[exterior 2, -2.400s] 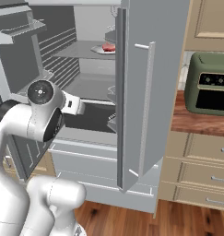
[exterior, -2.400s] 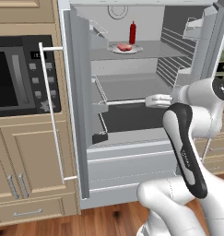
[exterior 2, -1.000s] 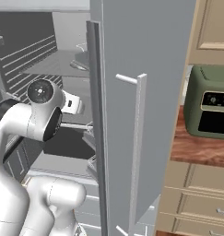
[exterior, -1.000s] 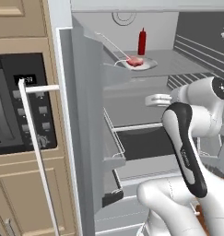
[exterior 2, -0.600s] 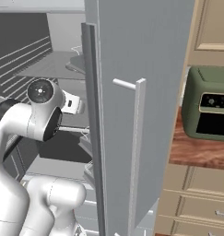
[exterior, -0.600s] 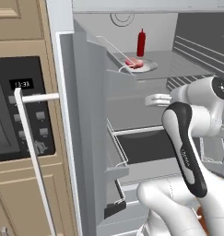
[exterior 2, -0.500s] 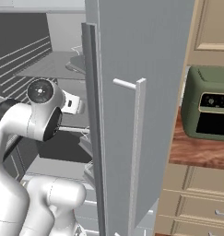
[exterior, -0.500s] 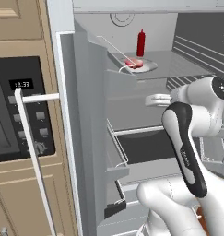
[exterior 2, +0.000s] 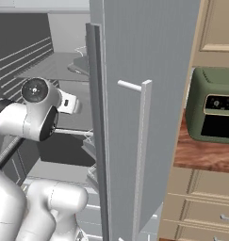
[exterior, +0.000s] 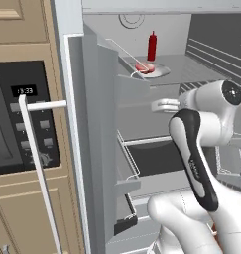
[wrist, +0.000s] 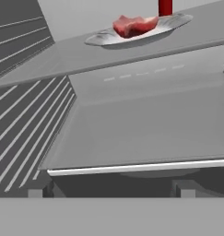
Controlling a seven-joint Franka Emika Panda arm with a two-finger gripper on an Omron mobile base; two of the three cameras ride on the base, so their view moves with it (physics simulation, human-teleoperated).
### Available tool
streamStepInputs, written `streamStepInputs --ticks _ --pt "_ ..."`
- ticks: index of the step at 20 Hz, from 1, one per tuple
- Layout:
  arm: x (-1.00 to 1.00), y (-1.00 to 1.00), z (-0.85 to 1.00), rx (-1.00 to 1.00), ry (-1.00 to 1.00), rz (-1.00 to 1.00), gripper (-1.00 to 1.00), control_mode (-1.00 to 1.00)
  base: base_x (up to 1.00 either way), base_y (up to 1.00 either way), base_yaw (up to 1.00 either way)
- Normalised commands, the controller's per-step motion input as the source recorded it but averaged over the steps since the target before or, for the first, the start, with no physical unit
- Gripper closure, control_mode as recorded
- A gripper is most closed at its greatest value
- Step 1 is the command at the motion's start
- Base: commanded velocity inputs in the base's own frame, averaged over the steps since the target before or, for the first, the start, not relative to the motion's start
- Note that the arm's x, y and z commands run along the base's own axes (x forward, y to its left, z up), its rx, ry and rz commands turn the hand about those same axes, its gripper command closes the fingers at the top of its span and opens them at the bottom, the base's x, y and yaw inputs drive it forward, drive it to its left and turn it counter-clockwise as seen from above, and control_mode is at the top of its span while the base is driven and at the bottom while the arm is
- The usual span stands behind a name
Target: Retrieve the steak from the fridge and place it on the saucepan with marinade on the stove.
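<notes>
Rolling closer, the base has brought the open fridge [exterior: 99, 149] up large. The steak [exterior: 144, 67] lies on its plate [exterior: 160, 72], upper middle of frame. The gripper [exterior: 155, 105], jaws wide and empty, sits below that shelf; reaching comes next.

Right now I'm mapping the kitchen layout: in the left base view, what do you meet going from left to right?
Microwave → long white door handle → open fridge door → steak on its plate → robot arm.
</notes>
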Motion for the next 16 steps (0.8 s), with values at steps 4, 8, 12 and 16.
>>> streamStepInputs --ticks 4,8,12,16 --pt "0.1 0.13 0.43 0.0 0.02 -0.01 -1.0 -1.0 0.0 0.0 0.0" --pt "0.1 0.0 0.62 0.0 0.07 0.0 -1.0 -1.0 0.0 0.0 0.0" --pt "0.1 0.0 0.62 -0.09 0.05 0.0 -1.0 -1.0 0.0 0.0 0.0" --pt "0.21 0.0 0.42 -0.3 0.05 0.0 -1.0 -1.0 0.0 0.0 0.0"
